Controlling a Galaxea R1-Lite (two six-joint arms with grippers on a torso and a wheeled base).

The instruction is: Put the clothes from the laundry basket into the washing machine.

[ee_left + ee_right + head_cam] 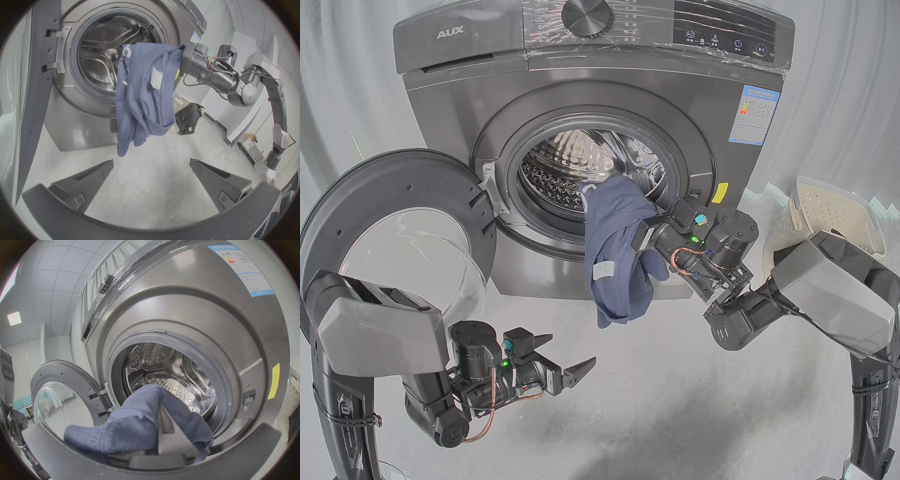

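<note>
A navy blue garment [615, 250] hangs in front of the washing machine's open drum [581, 165], its top about halfway up the opening and its tail dangling toward the floor. My right gripper [641, 236] is shut on its upper fold; in the right wrist view the cloth [134, 424] bunches around one finger [168, 430] just before the drum mouth [168, 371]. My left gripper [573, 351] is open and empty, well above the floor in front of the machine. From the left wrist view the garment [147, 93] hangs ahead of the spread fingers [218, 181].
The round door [394, 206] stands swung open to the left. A white laundry basket [837, 212] sits right of the machine, behind my right arm; a black garment [187, 118] lies in it. Bare grey floor [650, 387] spreads in front of the machine.
</note>
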